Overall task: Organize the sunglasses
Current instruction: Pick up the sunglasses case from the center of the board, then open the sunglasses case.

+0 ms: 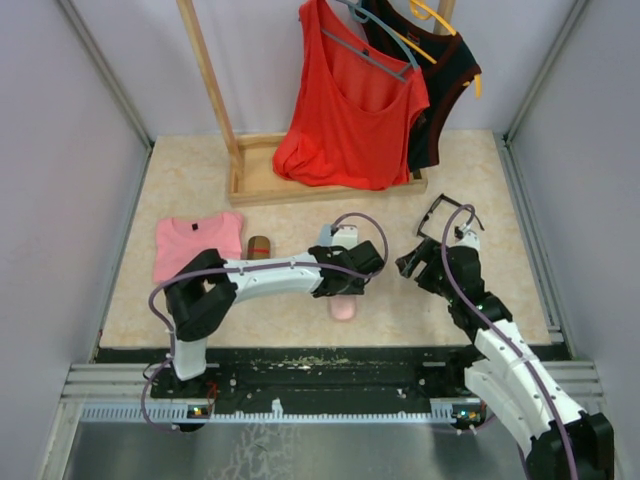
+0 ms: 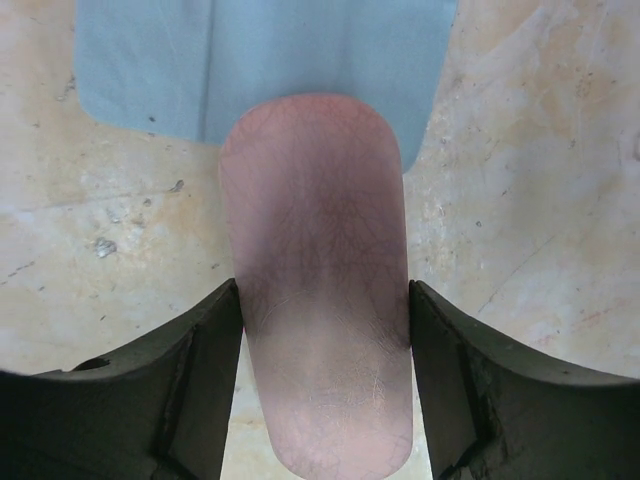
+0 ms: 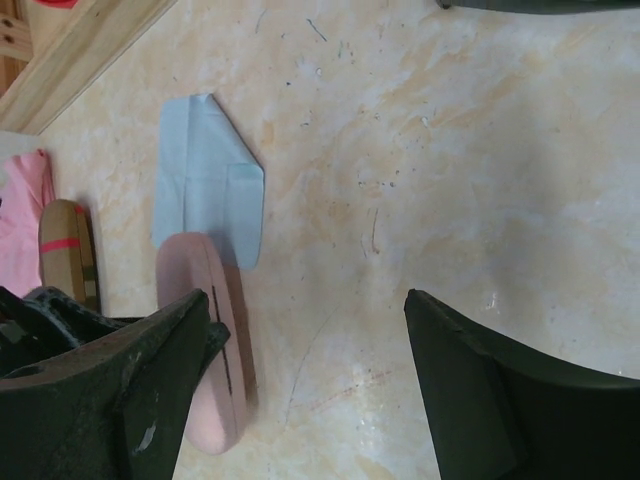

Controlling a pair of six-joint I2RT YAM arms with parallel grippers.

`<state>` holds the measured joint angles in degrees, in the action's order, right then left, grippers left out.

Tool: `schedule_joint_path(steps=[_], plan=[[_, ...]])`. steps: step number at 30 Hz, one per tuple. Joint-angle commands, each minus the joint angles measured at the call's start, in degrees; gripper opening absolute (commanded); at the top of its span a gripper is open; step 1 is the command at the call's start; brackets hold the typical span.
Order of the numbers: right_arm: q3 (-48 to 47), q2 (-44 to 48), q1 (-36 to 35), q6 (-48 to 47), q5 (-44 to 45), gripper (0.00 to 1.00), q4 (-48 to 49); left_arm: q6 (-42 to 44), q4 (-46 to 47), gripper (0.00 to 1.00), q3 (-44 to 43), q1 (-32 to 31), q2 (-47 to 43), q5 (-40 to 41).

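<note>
Near middle of table (image 1: 500,170): oblong case (image 1: 343,308), far end lying on cloth (image 3: 205,180), left gripper (image 2: 323,290) astride it, fingers against both sides. Left of cloth: smaller case (image 1: 258,246), then folded shirt (image 1: 197,245) just beside it, further left. Behind all these: rack base (image 1: 300,185), garments (image 1: 350,110) hanging over it. Right side: sunglasses (image 1: 445,215) just beyond right gripper (image 3: 308,300), well apart from both cases.

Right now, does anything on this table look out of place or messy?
Slightly. The black-framed sunglasses lie far right, well away from the pink case, and look unfolded. That case rests with one end on the blue cloth, whose corner is folded over.
</note>
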<state>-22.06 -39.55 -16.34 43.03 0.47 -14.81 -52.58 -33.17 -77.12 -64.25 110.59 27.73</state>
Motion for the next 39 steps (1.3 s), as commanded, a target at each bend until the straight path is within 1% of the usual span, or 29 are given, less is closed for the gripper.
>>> schedule_joint_path(steps=[1, 2, 3, 8, 10, 13, 16, 19, 21, 22, 26, 28, 31, 34, 39], plan=[[-2.0, 4.1, 0.3, -4.7, -0.6, 0.80, 1.3, 3.4, 1.2, 0.13, 1.8, -0.1, -9.8, 2.4], [-1.8, 5.6, 0.3, -5.6, -1.5, 0.80, 2.2, 4.8, 3.3, 0.05, 3.5, 0.1, -12.3, 2.1], [-1.5, 7.3, 0.3, -6.2, -2.8, 0.80, 3.4, 6.5, 6.1, 0.01, 5.6, 0.6, -15.6, 1.2], [0.8, 15.5, 0.2, -7.4, -15.1, 0.80, 14.4, 16.0, 27.6, 0.00, 22.1, 6.5, -37.5, -12.1], [1.5, 18.0, 0.3, -6.9, -20.3, 0.80, 20.7, 19.1, 33.2, 0.00, 26.5, 9.3, -45.6, -17.3], [1.0, 18.8, 0.2, -5.3, -28.9, 0.82, 30.6, 23.3, 36.6, 0.00, 28.6, 11.3, -54.6, -22.4], [-0.1, 15.1, 0.2, -0.8, -38.8, 0.86, 44.6, 26.2, 39.0, 0.00, 28.8, 11.7, -61.2, -27.4], [-1.7, 10.3, -0.4, 5.7, -43.3, 0.88, 58.7, 27.1, 42.2, 0.00, 28.9, 11.8, -65.9, -33.1], [-3.9, 7.1, -3.4, 6.5, -43.7, 0.90, 63.5, 27.1, 44.5, 0.00, 28.8, 11.8, -67.7, -36.5], [-5.3, 5.6, -5.8, 5.3, -43.1, 0.91, 64.0, 27.1, 45.7, 0.00, 28.8, 11.8, -68.4, -38.4], [-11.5, 1.1, -17.8, -3.2, -38.0, 0.94, 61.7, 27.2, 49.6, 0.00, 27.8, 11.8, -69.6, -44.6], [-15.4, -2.2, -23.6, -6.8, -36.0, 0.95, 60.8, 27.3, 50.9, 0.00, 27.3, 11.8, -69.6, -46.5], [-19.3, -6.3, -30.4, -10.5, -32.6, 0.96, 60.2, 27.8, 52.5, 0.00, 26.7, 11.8, -69.3, -48.7], [-21.4, -9.8, -34.6, -12.2, -29.7, 0.97, 60.6, 28.5, 53.6, 0.00, 26.1, 11.8, -69.3, -51.5], [-22.5, -12.9, -37.4, -12.5, -26.0, 0.98, 60.5, 29.2, 54.0, 0.00, 24.2, 11.8, -70.0, -54.2]])
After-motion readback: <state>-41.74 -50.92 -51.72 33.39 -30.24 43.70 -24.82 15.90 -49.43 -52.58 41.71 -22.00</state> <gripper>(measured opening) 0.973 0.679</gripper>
